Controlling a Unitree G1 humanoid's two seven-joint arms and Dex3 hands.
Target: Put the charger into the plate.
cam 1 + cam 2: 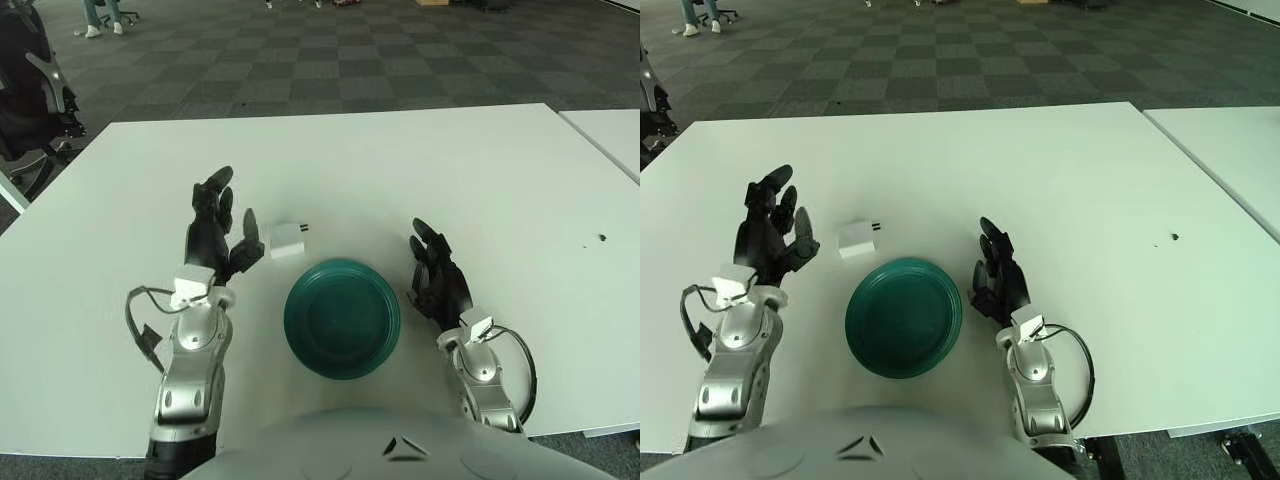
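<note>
Left hand (216,232), fingers spread, beside charger (287,240); right hand (437,277) relaxed by plate (342,317)

Both forearms are silver-grey metal with round joint housings. The left hand (213,232) and right hand (437,277) have black, segmented fingers (222,185). White tags sit at each wrist, where black cables loop outward.

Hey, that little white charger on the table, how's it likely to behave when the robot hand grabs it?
The charger looks like a rigid block, so probably stiff and light. Lying flat, it likely slides rather than rolls. Its smooth casing may slip in the left robot hand.
</note>
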